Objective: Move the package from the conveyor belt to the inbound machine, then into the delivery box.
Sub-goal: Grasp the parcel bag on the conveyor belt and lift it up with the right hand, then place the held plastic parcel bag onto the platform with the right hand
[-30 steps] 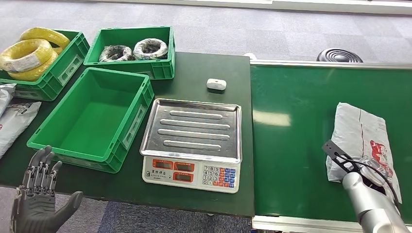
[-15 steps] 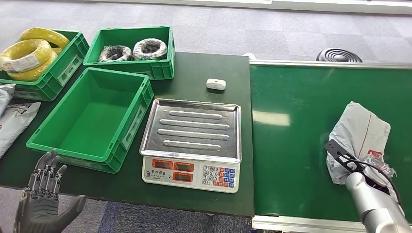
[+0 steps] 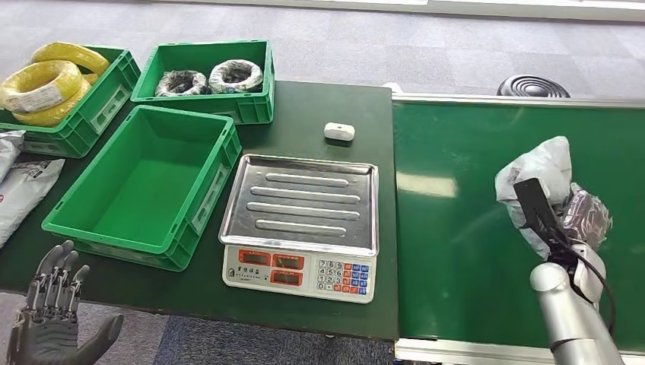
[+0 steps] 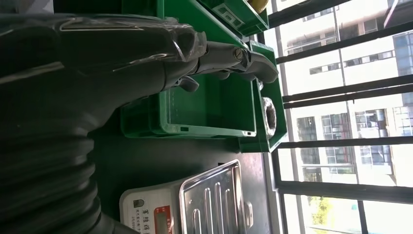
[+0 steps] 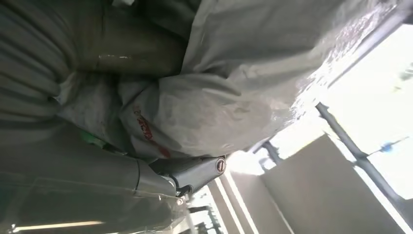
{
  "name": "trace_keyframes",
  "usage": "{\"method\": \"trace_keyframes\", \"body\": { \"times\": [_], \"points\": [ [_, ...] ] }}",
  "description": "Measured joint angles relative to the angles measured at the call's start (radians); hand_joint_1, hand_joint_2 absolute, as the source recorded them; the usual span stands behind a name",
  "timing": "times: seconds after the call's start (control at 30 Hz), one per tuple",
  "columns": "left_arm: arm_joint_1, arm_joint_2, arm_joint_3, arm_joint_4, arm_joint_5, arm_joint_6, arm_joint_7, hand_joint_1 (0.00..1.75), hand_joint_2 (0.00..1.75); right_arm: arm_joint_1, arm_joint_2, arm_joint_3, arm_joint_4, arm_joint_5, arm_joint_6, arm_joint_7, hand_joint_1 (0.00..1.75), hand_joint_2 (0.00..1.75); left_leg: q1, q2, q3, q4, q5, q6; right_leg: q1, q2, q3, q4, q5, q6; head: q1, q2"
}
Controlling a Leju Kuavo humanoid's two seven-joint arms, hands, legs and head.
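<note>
- Where the head view looks down on the conveyor belt (image 3: 464,228), the grey package (image 3: 544,171) is bunched up and raised off the green surface, held at the end of the right arm; the right hand (image 3: 582,220) is mostly hidden behind crumpled plastic and a black bracket.
- Seen from the right wrist, the grip is plain: a thick grey thumb (image 5: 131,56) lies against the package (image 5: 234,97) and the bag's folds, with red print, spill around the right hand (image 5: 97,97), so this hand is clasping the package.
- Low in the head view, the left hand (image 3: 49,319) hangs before the near edge of the table (image 3: 319,106) with fingers spread and nothing in it.
- From the left wrist, the fingers (image 4: 234,61) of the left hand (image 4: 146,58) reach out, apart and bare, in front of the empty green crate (image 4: 209,105); the scale (image 4: 204,200) shows beside the crate with its ribbed steel tray.
- On the table in the head view, the scale (image 3: 304,220) stands just beside the empty green crate (image 3: 144,182), and a small white device (image 3: 338,131) lies beyond the scale.
- Farther back, one crate (image 3: 91,114) holds yellow cable coils (image 3: 46,84) and another crate (image 3: 228,103) holds dark wrapped coils (image 3: 209,78).
- At the table's left edge lie white bags (image 3: 19,182).
</note>
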Motion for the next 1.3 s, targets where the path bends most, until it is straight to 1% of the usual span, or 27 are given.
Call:
{"method": "trace_keyframes", "body": {
  "times": [0.1,0.13,0.2,0.27,0.3,0.37,0.43,0.53,0.67,0.77,0.83,0.97,1.07,1.2,1.27,1.3],
  "points": [
    [-0.011,-0.002,-0.004,0.000,-0.011,0.028,-0.011,0.00,1.75,0.111,0.045,0.020,-0.254,-0.099,-0.087,-0.147,1.75,1.75,0.000,-0.001,-0.001,-0.001,0.000,0.000,0.000,-0.001,-0.001,0.000,-0.001,-0.001,0.000,0.000],
    [-0.015,-0.001,-0.008,0.000,-0.011,0.041,-0.014,0.00,1.75,0.145,0.060,0.038,-0.335,-0.113,-0.114,-0.183,1.75,1.75,0.000,-0.001,-0.001,-0.001,0.000,0.000,0.000,-0.001,-0.001,0.000,-0.001,-0.001,0.000,0.000],
    [-0.021,0.006,-0.017,0.000,-0.008,0.062,-0.017,0.00,1.75,0.196,0.085,0.087,-0.465,-0.115,-0.146,-0.222,1.75,1.75,0.001,0.000,-0.001,-0.001,0.000,0.000,0.001,0.000,-0.001,0.000,-0.001,-0.001,0.000,0.000],
    [-0.026,0.017,-0.026,0.001,-0.003,0.071,-0.019,0.00,1.75,0.224,0.108,0.149,-0.568,-0.075,-0.141,-0.227,1.75,1.75,0.000,0.002,-0.001,-0.001,0.000,0.000,0.001,0.001,-0.002,0.001,-0.001,-0.002,0.000,0.000],
    [-0.030,0.022,-0.030,0.002,-0.001,0.075,-0.021,0.00,1.75,0.231,0.119,0.180,-0.609,-0.037,-0.123,-0.217,1.75,1.75,0.000,0.002,-0.001,-0.002,0.000,0.000,0.001,0.001,-0.002,0.000,-0.001,-0.002,0.000,0.000],
    [-0.038,0.033,-0.038,0.003,-0.001,0.079,-0.023,0.00,1.75,0.234,0.138,0.240,-0.671,0.067,-0.054,-0.177,1.75,1.75,0.000,0.003,0.000,-0.001,0.000,-0.001,0.000,0.001,-0.001,0.000,-0.001,-0.002,0.000,0.000],
    [-0.048,0.043,-0.045,0.004,-0.002,0.083,-0.024,0.00,1.75,0.226,0.154,0.294,-0.706,0.190,0.056,-0.115,1.75,1.75,0.000,0.003,0.001,-0.001,0.000,-0.001,0.000,0.001,0.000,0.000,-0.001,-0.002,0.000,0.000],
    [-0.064,0.055,-0.050,0.007,-0.002,0.091,-0.023,0.00,1.75,0.202,0.180,0.364,-0.713,0.317,0.220,-0.018,1.75,1.75,0.000,0.003,0.002,-0.001,0.001,-0.001,0.000,0.001,0.001,0.000,-0.001,-0.002,0.000,0.000],
    [-0.071,0.065,-0.049,0.009,-0.002,0.101,-0.017,0.00,1.75,0.157,0.208,0.419,-0.678,0.403,0.360,0.070,1.75,1.75,0.000,0.003,0.001,-0.001,0.001,-0.001,0.000,0.001,0.000,0.001,-0.001,-0.001,0.000,0.000],
    [-0.072,0.067,-0.049,0.008,-0.002,0.103,-0.007,0.00,1.75,0.102,0.234,0.449,-0.599,0.441,0.455,0.111,1.75,1.75,0.000,0.004,0.001,-0.001,0.001,-0.001,0.000,0.002,0.000,0.001,-0.001,-0.001,0.000,0.000],
    [-0.075,0.067,-0.049,0.008,-0.002,0.102,0.001,0.00,1.75,0.065,0.253,0.465,-0.531,0.433,0.471,0.090,1.75,1.75,0.000,0.004,0.002,-0.001,0.001,-0.001,0.000,0.002,0.000,0.001,-0.001,-0.001,0.000,0.000],
    [-0.086,0.068,-0.049,0.008,-0.005,0.098,0.008,0.00,1.75,0.031,0.276,0.478,-0.435,0.339,0.450,-0.035,1.75,1.75,0.000,0.003,0.002,-0.001,0.001,-0.001,0.000,0.002,0.000,0.001,-0.001,-0.001,0.000,0.000],
    [-0.094,0.069,-0.054,0.011,-0.009,0.097,0.009,0.00,1.75,0.032,0.287,0.478,-0.407,0.232,0.419,-0.126,1.75,1.75,0.000,0.003,0.002,-0.001,0.001,-0.001,0.000,0.002,0.000,0.001,-0.001,-0.001,0.000,0.000],
    [-0.106,0.073,-0.074,0.018,-0.011,0.103,0.010,0.00,1.75,0.044,0.305,0.475,-0.404,0.087,0.403,-0.192,1.75,1.75,0.000,0.003,0.002,-0.001,0.001,-0.001,0.000,0.002,-0.001,0.001,-0.001,-0.001,0.000,0.000],
    [-0.111,0.080,-0.087,0.024,-0.011,0.114,0.010,0.00,1.75,0.054,0.316,0.474,-0.413,0.004,0.408,-0.216,1.53,1.75,0.000,0.003,0.001,-0.001,0.001,-0.001,0.000,0.002,-0.001,0.001,-0.001,-0.001,0.001,0.000],
    [-0.113,0.084,-0.094,0.028,-0.011,0.122,0.010,0.00,1.75,0.059,0.321,0.474,-0.420,-0.034,0.415,-0.222,1.09,1.75,0.000,0.003,0.001,-0.001,0.001,-0.001,0.000,0.002,-0.001,0.001,-0.001,-0.001,0.000,0.000]
  ]
}}
